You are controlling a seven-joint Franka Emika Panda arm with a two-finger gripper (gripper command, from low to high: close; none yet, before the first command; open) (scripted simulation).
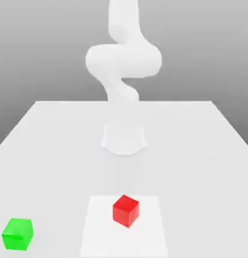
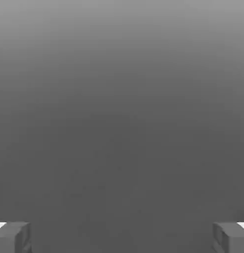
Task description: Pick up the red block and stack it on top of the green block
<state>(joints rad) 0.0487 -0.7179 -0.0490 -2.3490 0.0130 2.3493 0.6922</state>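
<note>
Red block (image 1: 126, 210) (green (image 1: 17, 234) well apart)

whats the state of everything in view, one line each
gripper: open, nothing between the fingers
red block: resting on the white patch, turned at an angle, not held
green block: resting on the table, off the patch, nothing on top

our white arm (image 1: 124, 60) upright, bent at mid-height, our gripper (image 2: 122, 238) open, its two fingers (image 2: 225, 238) wide apart
</note>
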